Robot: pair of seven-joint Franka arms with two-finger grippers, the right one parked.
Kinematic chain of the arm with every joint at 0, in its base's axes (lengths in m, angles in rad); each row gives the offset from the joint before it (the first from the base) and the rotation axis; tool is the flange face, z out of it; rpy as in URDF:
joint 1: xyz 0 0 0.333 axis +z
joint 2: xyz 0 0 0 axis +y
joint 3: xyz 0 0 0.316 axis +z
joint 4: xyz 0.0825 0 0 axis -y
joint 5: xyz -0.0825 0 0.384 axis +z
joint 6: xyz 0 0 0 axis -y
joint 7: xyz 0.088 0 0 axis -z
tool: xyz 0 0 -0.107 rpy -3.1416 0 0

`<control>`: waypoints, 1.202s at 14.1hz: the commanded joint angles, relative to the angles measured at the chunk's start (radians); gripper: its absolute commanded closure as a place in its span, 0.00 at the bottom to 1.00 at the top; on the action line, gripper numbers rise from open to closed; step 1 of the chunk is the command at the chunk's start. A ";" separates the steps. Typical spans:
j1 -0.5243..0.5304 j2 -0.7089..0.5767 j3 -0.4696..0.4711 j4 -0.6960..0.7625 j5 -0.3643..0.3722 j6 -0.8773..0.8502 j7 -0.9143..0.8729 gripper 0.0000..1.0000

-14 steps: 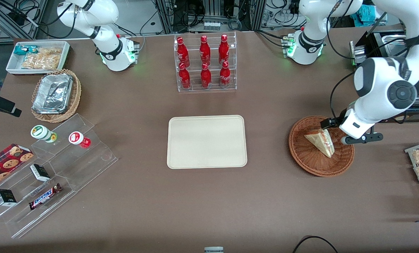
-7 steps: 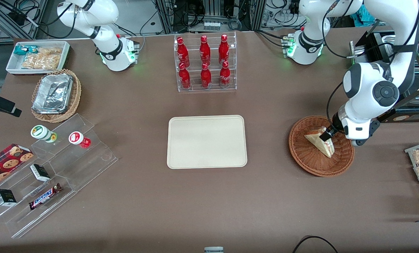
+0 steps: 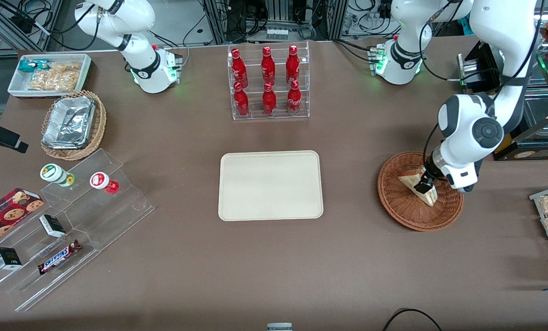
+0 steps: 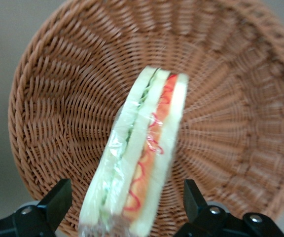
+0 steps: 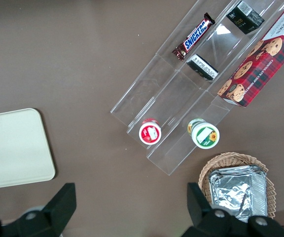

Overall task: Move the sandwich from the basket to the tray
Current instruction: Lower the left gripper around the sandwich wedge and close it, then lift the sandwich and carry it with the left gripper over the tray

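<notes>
The sandwich [image 3: 415,183], a wrapped wedge of white bread with red and green filling, lies in the reddish-brown wicker basket [image 3: 400,209] toward the working arm's end of the table. It also shows in the left wrist view [image 4: 142,158], resting on the basket's weave [image 4: 240,123]. My left gripper [image 3: 426,185] is low over the basket, right at the sandwich. It is open, with one finger on each side of the sandwich and a gap on both sides [image 4: 124,205]. The cream tray [image 3: 270,185] lies empty at the table's middle.
A clear rack of red bottles [image 3: 268,82] stands farther from the front camera than the tray. A tiered acrylic stand [image 3: 67,230] with snacks, a tan basket of foil containers [image 3: 71,124] and a white snack bin [image 3: 48,73] sit toward the parked arm's end.
My left gripper has come down over the basket. Its open fingers now straddle the sandwich. The sandwich has not moved.
</notes>
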 commanded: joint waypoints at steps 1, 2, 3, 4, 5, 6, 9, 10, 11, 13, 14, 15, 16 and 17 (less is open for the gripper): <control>0.000 0.042 -0.007 0.004 -0.002 0.019 -0.020 0.51; 0.000 0.039 -0.007 0.004 0.003 0.013 -0.008 0.80; -0.003 0.028 -0.007 0.009 0.009 0.008 -0.007 0.87; -0.004 0.010 -0.007 0.017 0.012 -0.012 -0.005 0.89; -0.004 -0.007 -0.007 0.035 0.012 -0.041 0.001 0.89; -0.008 -0.029 -0.011 0.069 0.012 -0.103 0.019 0.91; -0.026 -0.037 -0.069 0.217 0.012 -0.330 0.152 0.93; -0.027 -0.033 -0.091 0.251 0.010 -0.371 0.230 0.92; -0.032 -0.033 -0.121 0.273 0.009 -0.389 0.319 0.92; -0.055 0.002 -0.193 0.323 0.000 -0.391 0.380 0.93; -0.088 0.058 -0.227 0.386 0.000 -0.409 0.374 0.94; -0.137 0.106 -0.234 0.450 0.000 -0.441 0.362 0.95; -0.191 0.179 -0.234 0.536 0.000 -0.467 0.324 0.95; -0.225 0.231 -0.235 0.607 0.003 -0.477 0.290 0.96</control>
